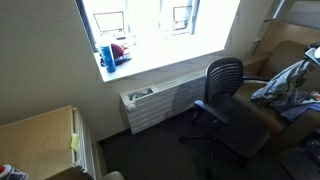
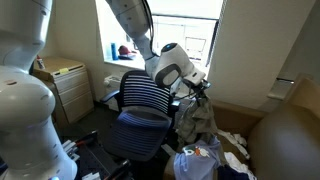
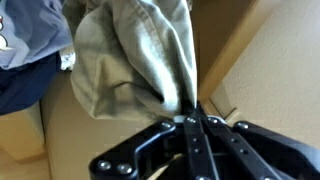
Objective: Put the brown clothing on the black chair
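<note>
My gripper [image 3: 190, 120] is shut on a fold of the brown clothing [image 3: 140, 60], an olive-tan garment that bunches out from the jaws. In an exterior view the gripper [image 2: 196, 86] holds the clothing [image 2: 197, 122] so that it hangs limp just beside the black chair [image 2: 140, 100], by its armrest. The chair's seat is bare. The chair also shows in an exterior view [image 1: 225, 95], with its mesh back toward the window. There the gripper is barely in view at the right edge.
A bright blue garment [image 2: 195, 162] lies low beside the chair, and a grey-blue one [image 3: 30, 35] shows in the wrist view. A clothes pile [image 1: 285, 85] lies on a brown couch. A radiator [image 1: 150, 105] stands under the window and a wooden cabinet [image 1: 40, 140] is nearby.
</note>
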You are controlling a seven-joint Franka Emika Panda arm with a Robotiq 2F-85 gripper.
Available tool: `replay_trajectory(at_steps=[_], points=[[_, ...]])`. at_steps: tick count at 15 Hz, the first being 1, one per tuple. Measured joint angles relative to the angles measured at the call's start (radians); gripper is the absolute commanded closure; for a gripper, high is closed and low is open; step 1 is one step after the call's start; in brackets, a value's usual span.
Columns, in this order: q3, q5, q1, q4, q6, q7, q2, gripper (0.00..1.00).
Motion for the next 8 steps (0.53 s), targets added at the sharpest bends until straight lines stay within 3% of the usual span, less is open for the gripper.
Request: replay_trajectory(at_steps=[5,8], points=[[-0.169,0.005,0.168,-0.133,0.051,-0.113,-0.248,1.0],[-0.223,0.004,0.233,-0.184,0.029,-0.236,-0.398,1.0]])
